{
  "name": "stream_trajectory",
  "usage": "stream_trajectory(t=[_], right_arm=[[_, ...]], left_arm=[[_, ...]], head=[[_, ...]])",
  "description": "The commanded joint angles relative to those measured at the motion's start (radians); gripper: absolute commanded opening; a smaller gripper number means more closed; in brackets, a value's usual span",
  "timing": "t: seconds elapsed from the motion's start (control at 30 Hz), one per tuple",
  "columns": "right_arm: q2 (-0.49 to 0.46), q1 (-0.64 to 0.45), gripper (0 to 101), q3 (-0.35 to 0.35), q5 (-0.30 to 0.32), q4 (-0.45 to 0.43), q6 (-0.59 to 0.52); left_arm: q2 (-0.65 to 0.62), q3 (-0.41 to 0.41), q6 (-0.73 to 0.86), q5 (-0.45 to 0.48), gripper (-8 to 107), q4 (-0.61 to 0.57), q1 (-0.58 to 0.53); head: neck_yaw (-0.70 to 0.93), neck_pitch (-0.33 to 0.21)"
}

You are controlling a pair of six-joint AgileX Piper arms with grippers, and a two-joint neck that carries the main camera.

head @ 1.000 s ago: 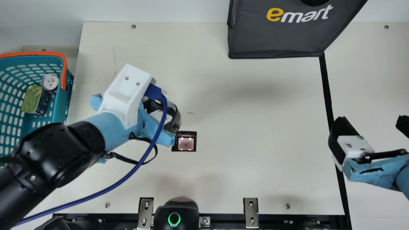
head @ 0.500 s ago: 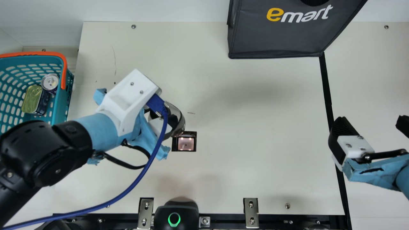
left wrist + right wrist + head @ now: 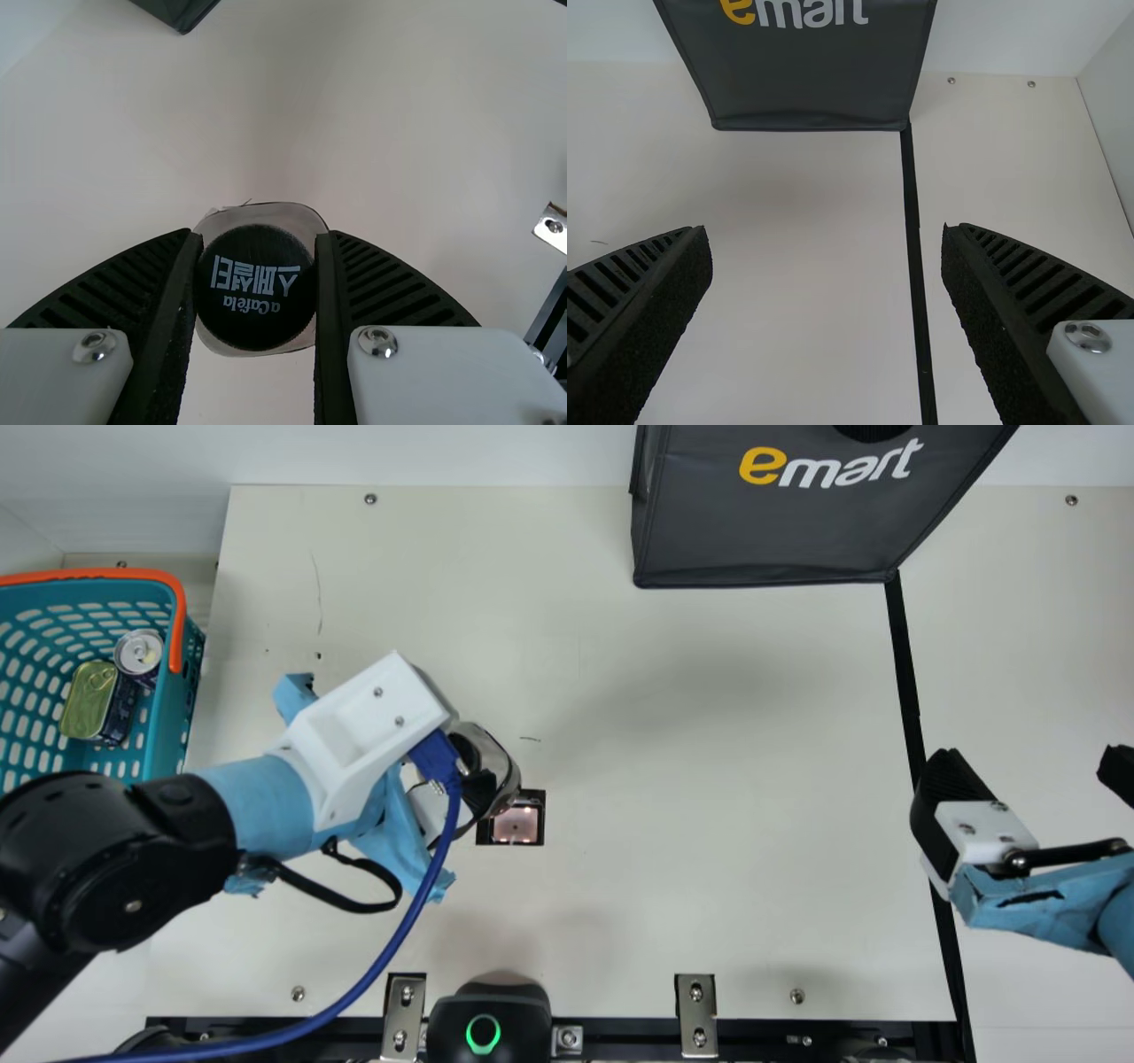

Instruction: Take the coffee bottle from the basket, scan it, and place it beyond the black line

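One coffee bottle (image 3: 255,288) is clamped between the left gripper's (image 3: 477,771) fingers.

The left arm (image 3: 115,859) slants in from the main view's lower left, its wrist (image 3: 266,802) wrapped in blue. The left gripper (image 3: 478,769) holds its ribbed fingers (image 3: 332,328) partly closed in a grip. At right, the right gripper's (image 3: 1032,763) fingers (image 3: 664,301) stand wide apart.

Cream table (image 3: 709,886) carrying dark bag (image 3: 771,531), black line (image 3: 904,664)
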Motion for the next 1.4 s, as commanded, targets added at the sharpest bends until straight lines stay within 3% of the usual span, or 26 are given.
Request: stream_trajectory(t=[0.0, 0.7, 1.37], right_arm=[[0.000, 0.000, 91, 0.000, 0.000, 0.000, 0.000], [0.000, 0.000, 91, 0.000, 0.000, 0.000, 0.000], [0.000, 0.000, 91, 0.000, 0.000, 0.000, 0.000]], left_arm=[[-0.003, 0.004, 0.054, 0.005, 10, -0.024, 0.005], [-0.036, 0.029, 0.480, 0.129, 10, -0.272, 0.180], [-0.078, 0.067, 0.591, 0.177, 10, -0.335, 0.181]], head=[[0.002, -0.027], [0.002, -0.027], [0.002, -0.027]])
